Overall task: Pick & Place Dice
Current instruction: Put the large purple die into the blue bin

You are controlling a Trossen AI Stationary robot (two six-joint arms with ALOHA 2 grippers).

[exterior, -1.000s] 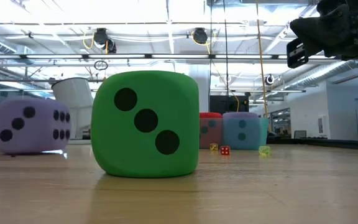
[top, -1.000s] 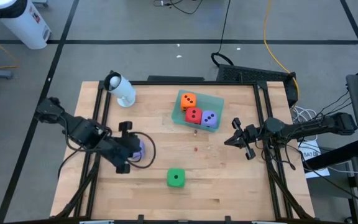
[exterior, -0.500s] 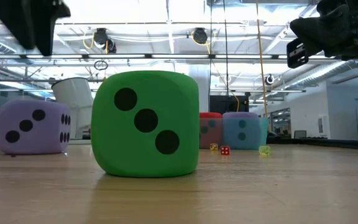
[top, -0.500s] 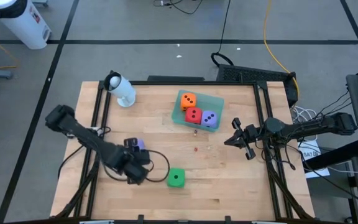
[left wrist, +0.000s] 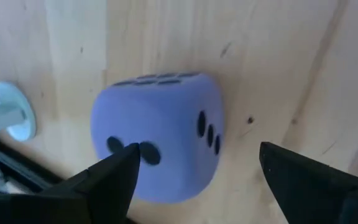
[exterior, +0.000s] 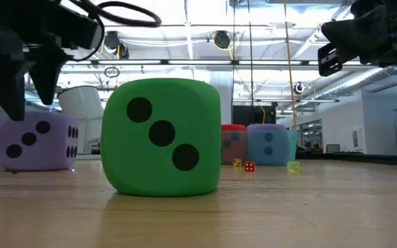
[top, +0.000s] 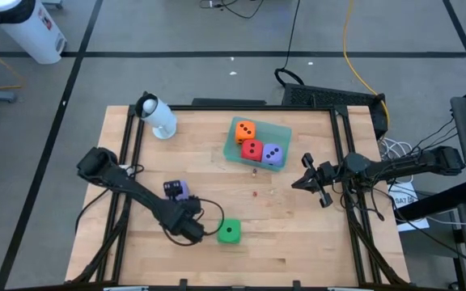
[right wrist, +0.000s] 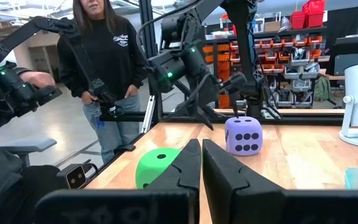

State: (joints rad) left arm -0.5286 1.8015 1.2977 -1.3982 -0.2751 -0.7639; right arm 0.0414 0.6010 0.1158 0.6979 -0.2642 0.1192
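A purple die (top: pixel 177 190) rests by its bottom face on the wooden table, left of centre. My left gripper (top: pixel 183 217) stands open just on its near side, fingers (left wrist: pixel 107 180) apart and short of the die (left wrist: pixel 157 134). A green die (top: pixel 229 231) sits near the front edge, just right of that gripper, and looms large in the low view (exterior: pixel 160 138). An orange die (top: pixel 245 129), a red die (top: pixel 252 149) and a second purple die (top: pixel 273 153) lie in a teal tray (top: pixel 285 129). My right gripper (top: pixel 310 174) hovers shut at the right.
A white cylindrical device (top: pixel 156 117) stands at the far left corner. Three tiny dice (top: pixel 255 193) lie on the table in front of the tray. A person (right wrist: pixel 104 50) stands beyond the table's left side. Bare wood lies between the green die and my right gripper.
My left gripper has opened. It has come down toward the purple die. The purple die stays on the table.
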